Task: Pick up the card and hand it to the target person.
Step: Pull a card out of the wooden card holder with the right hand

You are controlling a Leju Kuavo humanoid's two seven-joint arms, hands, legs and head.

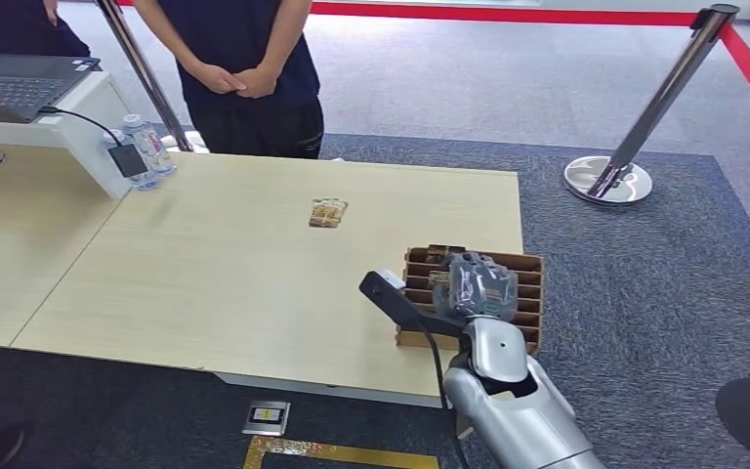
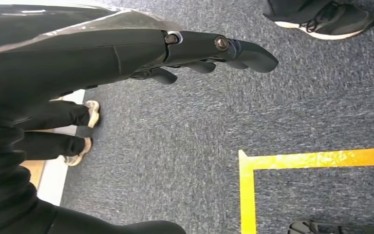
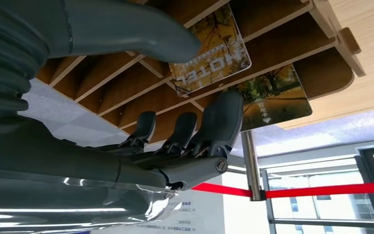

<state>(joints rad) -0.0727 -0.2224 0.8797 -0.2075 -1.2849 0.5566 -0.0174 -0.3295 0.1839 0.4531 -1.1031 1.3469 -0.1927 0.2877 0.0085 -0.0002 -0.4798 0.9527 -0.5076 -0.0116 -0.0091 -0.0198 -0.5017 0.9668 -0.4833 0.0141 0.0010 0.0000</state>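
Two surfaces fill most of our head view: a pale wood-grain table mid-frame and speckled dark grey carpet around it, widest on the right. Our right hand sits over a slotted brown card holder at the table's lower-right edge. Up close, thumb and fingers are spread around a glossy hotel card standing in a slot; we can't tell if they're gripping it. Another card lies flat mid-table. Our left hand hangs over carpet, fingers loosely apart, holding nothing. A person stands at the top edge, a chrome stanchion at upper right.
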